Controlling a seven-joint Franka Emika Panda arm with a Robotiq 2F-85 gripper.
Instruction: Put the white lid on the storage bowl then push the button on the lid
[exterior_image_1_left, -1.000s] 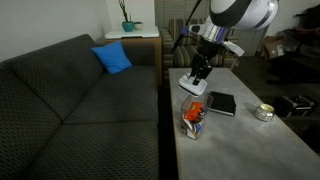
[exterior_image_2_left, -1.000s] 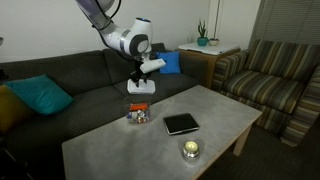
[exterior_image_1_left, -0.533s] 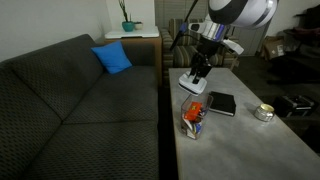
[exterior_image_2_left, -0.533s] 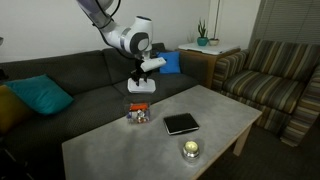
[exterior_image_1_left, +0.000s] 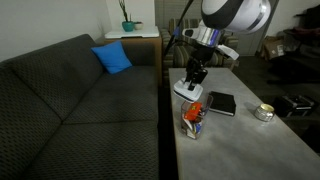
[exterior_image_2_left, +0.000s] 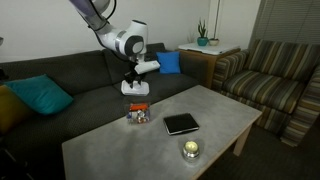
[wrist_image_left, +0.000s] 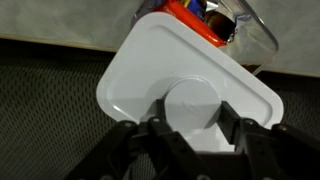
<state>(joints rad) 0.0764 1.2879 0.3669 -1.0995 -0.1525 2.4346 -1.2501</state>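
In both exterior views the white lid (exterior_image_1_left: 186, 90) (exterior_image_2_left: 135, 88) hangs level in the air a little above the storage bowl (exterior_image_1_left: 193, 116) (exterior_image_2_left: 138, 115). The bowl stands near the table's sofa-side edge, with orange, red and blue contents showing through. My gripper (wrist_image_left: 192, 118) is shut on the lid's round raised button (wrist_image_left: 192, 103), one finger on each side. In the wrist view the lid (wrist_image_left: 170, 65) fills the middle, and the bowl (wrist_image_left: 215, 18) shows past its far edge. The gripper (exterior_image_1_left: 190, 80) (exterior_image_2_left: 135, 80) comes down from above.
A black book (exterior_image_1_left: 221, 103) (exterior_image_2_left: 181, 123) lies on the grey table (exterior_image_1_left: 250, 150) beside the bowl. A small round silvery tin (exterior_image_1_left: 263, 113) (exterior_image_2_left: 190, 150) stands further along. A dark sofa (exterior_image_1_left: 70, 110) with a blue cushion (exterior_image_1_left: 112, 58) runs along the table's edge.
My gripper has carried the lid slightly toward the sofa side and a little lower, closer over the bowl. The grip has not changed.
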